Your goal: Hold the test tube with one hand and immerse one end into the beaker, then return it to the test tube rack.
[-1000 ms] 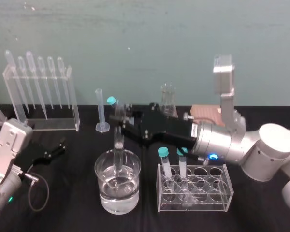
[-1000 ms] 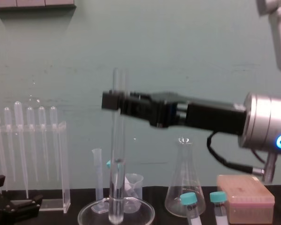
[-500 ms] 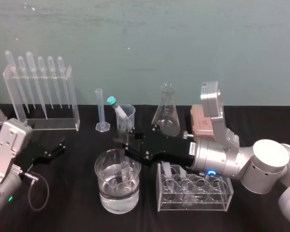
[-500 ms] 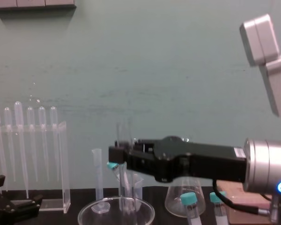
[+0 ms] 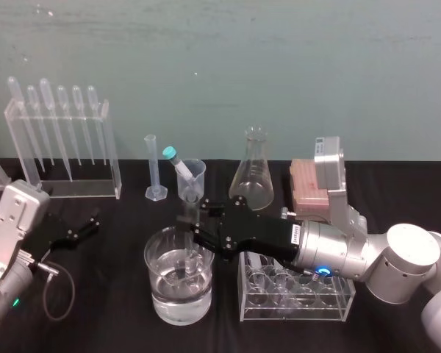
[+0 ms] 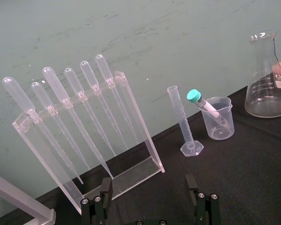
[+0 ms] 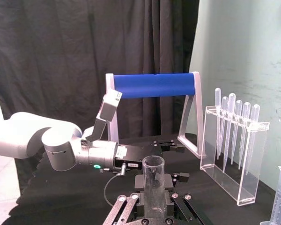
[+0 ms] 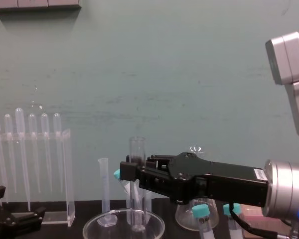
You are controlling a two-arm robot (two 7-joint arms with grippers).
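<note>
Head view: the right hand, clamped on the test tube, has sunk lower, so the tube's round end now sits underwater in the beaker, leaving only the return to the test tube rack; the left hand idles wide open.

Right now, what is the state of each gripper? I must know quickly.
Left gripper: open, holding nothing, parked at the table's left.
Right gripper: closed on the test tube, whose lower end is in the beaker.
</note>
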